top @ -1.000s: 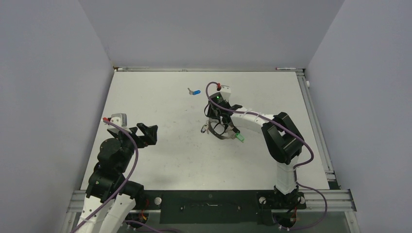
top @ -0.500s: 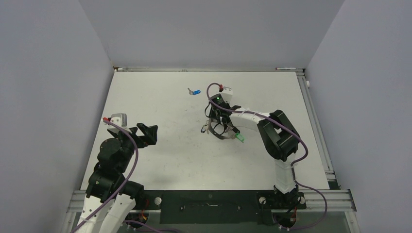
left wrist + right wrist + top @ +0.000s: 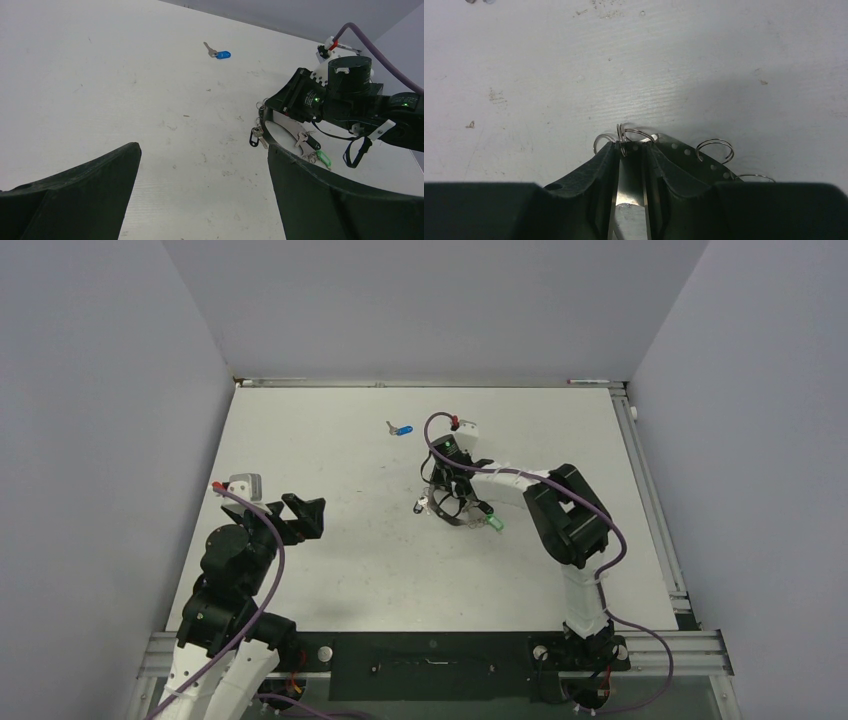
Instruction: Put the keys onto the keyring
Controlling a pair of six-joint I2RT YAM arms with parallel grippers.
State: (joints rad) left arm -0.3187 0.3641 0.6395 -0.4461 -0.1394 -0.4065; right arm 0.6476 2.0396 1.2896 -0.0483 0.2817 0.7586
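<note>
The keyring (image 3: 457, 521) is a silvery hoop lying at mid-table, with small split rings strung along it. My right gripper (image 3: 447, 494) points down onto its far side. In the right wrist view the fingers (image 3: 600, 162) stand close together with the hoop's metal band (image 3: 684, 155) between them, not yet clamped. The green-capped key (image 3: 494, 525) lies at the hoop's near right edge and also shows in the left wrist view (image 3: 323, 158). The blue-capped key (image 3: 401, 429) lies loose, far left of the hoop. My left gripper (image 3: 305, 517) is open and empty, far left of the hoop.
A small black oval loop (image 3: 253, 138) with a silver key lies at the hoop's left edge. A black strap (image 3: 356, 152) hangs from the right arm, over the hoop. Grey walls close in the white table (image 3: 330, 570) on three sides.
The right arm's elbow has swung a little to the left while its gripper stays at the hoop. The left arm has not moved.
</note>
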